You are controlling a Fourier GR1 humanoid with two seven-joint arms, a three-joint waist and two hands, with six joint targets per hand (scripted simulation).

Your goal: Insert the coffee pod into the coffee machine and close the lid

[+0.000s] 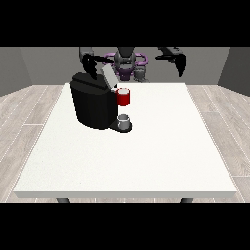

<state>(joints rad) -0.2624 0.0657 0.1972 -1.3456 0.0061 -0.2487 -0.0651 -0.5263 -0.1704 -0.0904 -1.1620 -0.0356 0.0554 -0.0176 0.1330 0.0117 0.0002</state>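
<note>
A black coffee machine (92, 103) stands on the white table (146, 156) at the left of the middle. Its grey lid (108, 76) is tilted up at the right end of the machine's top. A red part (124, 97) sticks out at the machine's front, above a small grey cup (124, 120) on the machine's base. The hand at the view's left (88, 66) hangs just above the machine's back edge, left of the lid. The hand at the view's right (180, 62) is raised beyond the table's far right side, fingers pointing down. No separate coffee pod shows.
The robot's torso (127, 63) stands behind the table's far edge. Wooden floor surrounds the table on every side.
</note>
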